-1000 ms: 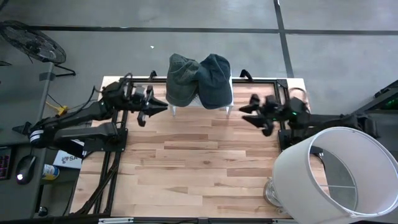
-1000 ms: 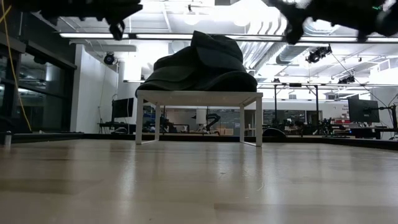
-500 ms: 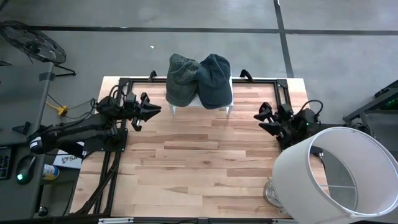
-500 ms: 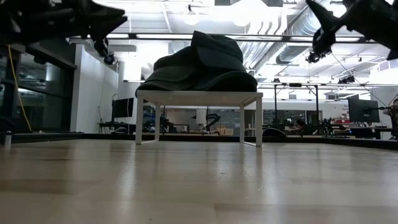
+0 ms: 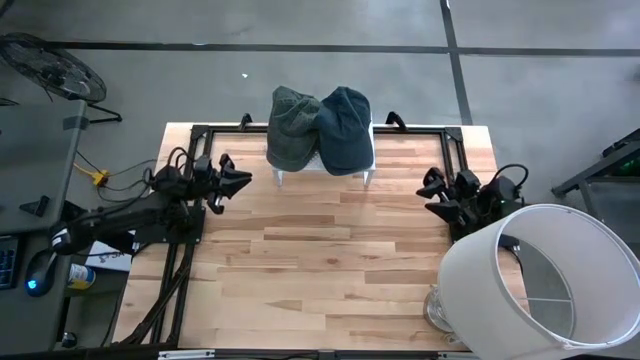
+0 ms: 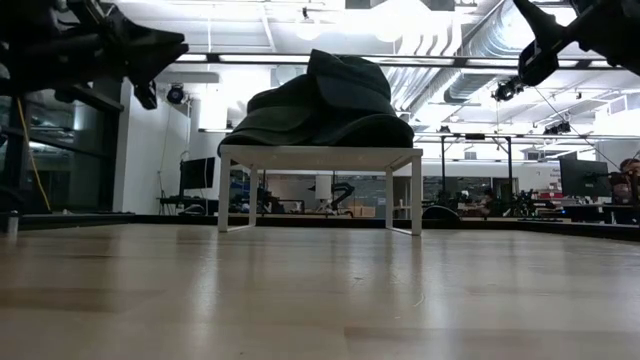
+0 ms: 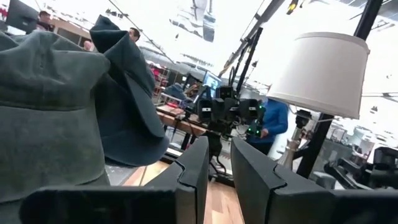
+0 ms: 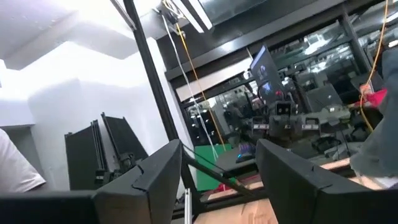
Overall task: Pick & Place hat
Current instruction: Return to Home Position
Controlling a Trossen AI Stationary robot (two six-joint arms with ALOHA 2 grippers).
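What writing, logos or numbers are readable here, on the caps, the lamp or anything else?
None can be read.
White box beside the table's left side: dark print, too small to read.
Gray cap, blue cap, lampshade: no markings visible.

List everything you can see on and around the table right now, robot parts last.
Table: one, light wood.
Shelf: one, white, table's back edge, centre.
Caps: two showing, grey-green cap and blue cap, side by side on the shelf.
Lamp: one, white shade, table's front right corner.
Fan: one, dark, floor beyond back left corner.
Left gripper: nearly closed, empty, left of shelf.
Right gripper: open, empty, right of shelf, near lamp.
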